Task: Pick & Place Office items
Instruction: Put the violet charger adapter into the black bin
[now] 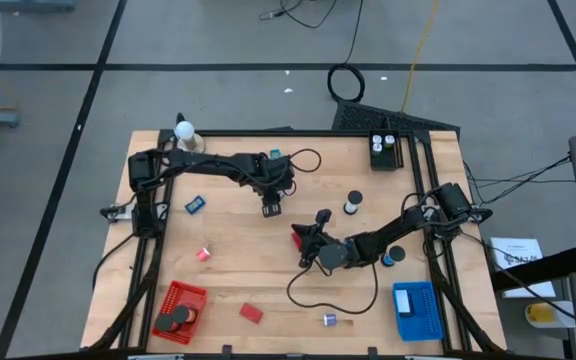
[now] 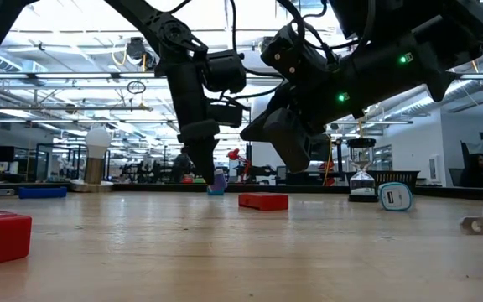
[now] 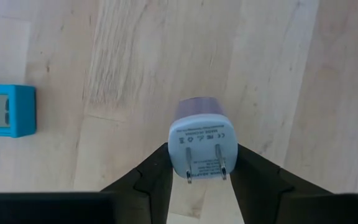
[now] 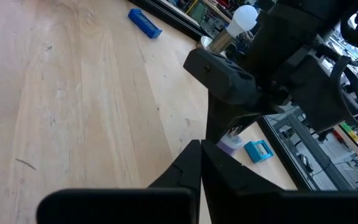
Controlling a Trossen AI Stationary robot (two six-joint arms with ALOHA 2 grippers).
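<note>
1 plug adapter (image 3: 202, 142) between left claw (image 3: 202, 180) fingers.

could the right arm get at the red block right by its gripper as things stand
Probably yes: the right gripper sits shut almost over the red block, with bare table around it. It would have to open first. The left gripper is busy farther off, holding a plug adapter.

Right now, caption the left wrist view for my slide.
Left gripper clasps a purple-and-white plug adapter above the wooden table.

Place: robot lab in a large open hall
Signs: ceiling trusses (image 2: 49, 84), grey tiled floor (image 1: 218, 90), trailing cables (image 1: 348, 40), wooden tabletop (image 1: 238, 230)
</note>
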